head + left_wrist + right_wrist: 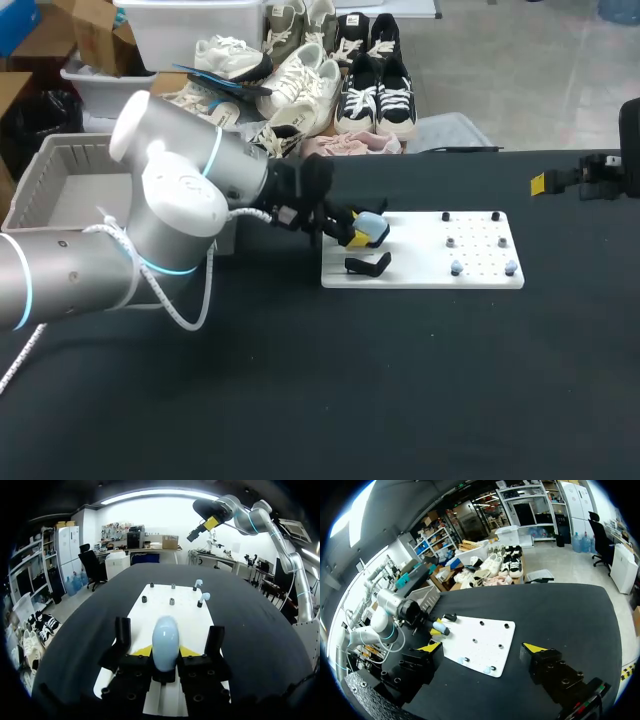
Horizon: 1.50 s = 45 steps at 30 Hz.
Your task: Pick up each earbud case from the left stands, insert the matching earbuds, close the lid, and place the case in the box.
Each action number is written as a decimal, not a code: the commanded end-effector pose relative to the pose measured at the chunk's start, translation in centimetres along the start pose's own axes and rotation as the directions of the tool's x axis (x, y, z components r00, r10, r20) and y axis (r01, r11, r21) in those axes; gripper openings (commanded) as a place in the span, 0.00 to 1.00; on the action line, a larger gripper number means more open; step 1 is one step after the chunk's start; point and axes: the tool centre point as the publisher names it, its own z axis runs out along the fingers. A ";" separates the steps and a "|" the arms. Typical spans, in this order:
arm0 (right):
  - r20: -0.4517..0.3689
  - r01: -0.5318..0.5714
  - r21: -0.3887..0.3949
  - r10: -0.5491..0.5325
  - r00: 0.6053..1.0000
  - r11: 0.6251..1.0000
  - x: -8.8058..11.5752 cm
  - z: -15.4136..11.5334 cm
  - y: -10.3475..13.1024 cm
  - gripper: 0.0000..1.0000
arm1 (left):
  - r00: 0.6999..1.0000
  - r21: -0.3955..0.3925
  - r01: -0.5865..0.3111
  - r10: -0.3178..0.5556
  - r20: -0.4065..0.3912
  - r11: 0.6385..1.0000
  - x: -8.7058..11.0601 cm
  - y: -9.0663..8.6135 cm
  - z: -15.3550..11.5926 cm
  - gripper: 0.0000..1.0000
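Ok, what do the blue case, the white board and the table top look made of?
Blue case: smooth plastic, likely, with a soft sheen.
White board: rigid, matte, plastic or painted metal; unclear which.
Table top: black, matte, possibly a cloth or mat; no glare.

One case [372,229], two earbuds [455,267] [510,266], two black stands [122,630] [215,640], one board [420,272], one box [75,150].

Black table [300,400] bears white board [420,258], grey box [32,192]

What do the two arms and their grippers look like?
Left arm: thick silver-grey tubes, white joint caps, glowing blue rings, a white cable along it. Right arm: the same silver with blue rings. Left gripper and right gripper: blocky black bodies, yellow fingertips.
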 end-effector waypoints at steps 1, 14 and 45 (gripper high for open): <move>0.001 0.001 -0.004 -0.001 1.000 1.000 0.0 0.0 -0.1 1.00 | 1.000 -0.010 0.001 -0.001 0.010 1.000 -0.4 0.0 -0.5 0.00; 0.001 0.001 -0.004 -0.001 1.000 1.000 0.0 0.0 -0.1 1.00 | 0.997 -0.019 0.012 -0.010 0.072 1.000 -3.5 -1.7 -3.5 0.00; -0.149 0.149 -0.166 -0.174 0.974 0.975 0.2 3.6 6.0 1.00 | 0.994 -0.116 0.002 0.011 0.109 0.993 -13.3 -5.6 -1.3 0.00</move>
